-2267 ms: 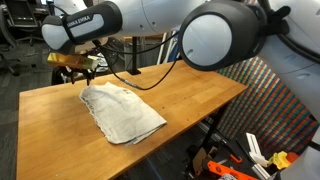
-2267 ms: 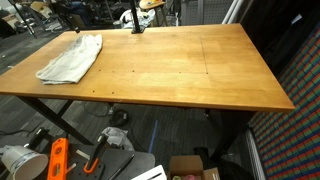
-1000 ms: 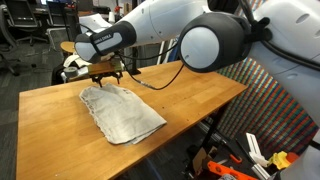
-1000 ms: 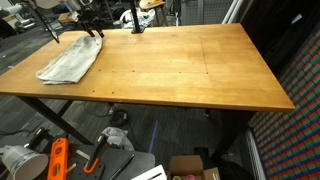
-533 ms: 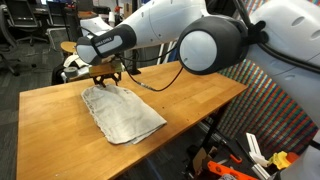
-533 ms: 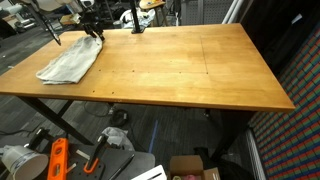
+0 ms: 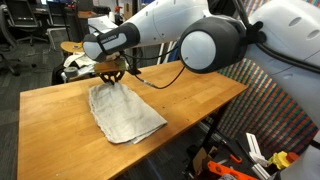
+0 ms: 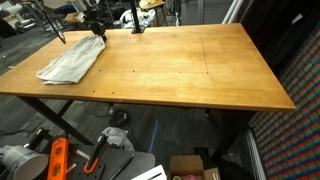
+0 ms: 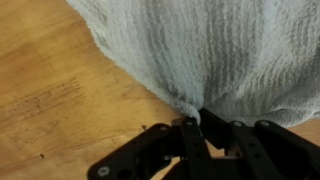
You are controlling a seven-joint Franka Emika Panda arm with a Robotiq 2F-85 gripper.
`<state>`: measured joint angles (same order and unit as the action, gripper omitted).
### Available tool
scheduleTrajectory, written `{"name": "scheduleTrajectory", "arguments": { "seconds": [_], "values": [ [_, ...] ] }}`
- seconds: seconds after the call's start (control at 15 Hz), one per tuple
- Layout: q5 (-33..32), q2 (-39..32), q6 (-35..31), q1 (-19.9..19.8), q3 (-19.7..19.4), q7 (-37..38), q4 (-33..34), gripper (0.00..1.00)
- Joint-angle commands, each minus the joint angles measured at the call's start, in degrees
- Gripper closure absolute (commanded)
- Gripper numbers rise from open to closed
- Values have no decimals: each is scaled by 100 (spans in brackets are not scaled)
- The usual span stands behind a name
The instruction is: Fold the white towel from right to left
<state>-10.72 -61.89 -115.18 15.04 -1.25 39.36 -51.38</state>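
The white towel [image 7: 122, 110] lies wrinkled on the wooden table [image 7: 190, 95], near one end of it; it also shows as a pale cloth [image 8: 70, 60] at the table's far corner. My gripper [image 7: 111, 80] is down at the towel's far edge, shut on a pinch of the fabric. In the wrist view the black fingers [image 9: 195, 135] are closed on the towel's [image 9: 210, 50] corner, which bunches into a small peak between them. In an exterior view my gripper [image 8: 97, 30] sits at the towel's top corner.
The long tabletop [image 8: 190, 70] stretches away from the towel. Chairs and clutter stand behind the table [image 7: 75, 60]. Tools lie on a grey surface beside the table, and boxes on the floor below [image 8: 60, 160]. The robot's cable [image 7: 150, 82] hangs above the table near the gripper.
My gripper has gone from open to shut on the towel's far corner. The corner is drawn up slightly and the towel's far edge has shifted a little.
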Motion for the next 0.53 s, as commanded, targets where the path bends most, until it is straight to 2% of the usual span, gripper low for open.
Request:
{"name": "scheduleTrajectory", "arguments": {
  "seconds": [0.0,0.13,0.2,0.33,0.47],
  "values": [
    [419,-252,180,-127,-104,93,506,94],
    [753,-304,208,-262,-35,194,631,91],
    [917,-336,212,-327,2,210,692,65],
    [1279,-357,185,-483,123,205,771,62],
    [1574,-297,92,-622,221,124,741,46]
  ]
}}
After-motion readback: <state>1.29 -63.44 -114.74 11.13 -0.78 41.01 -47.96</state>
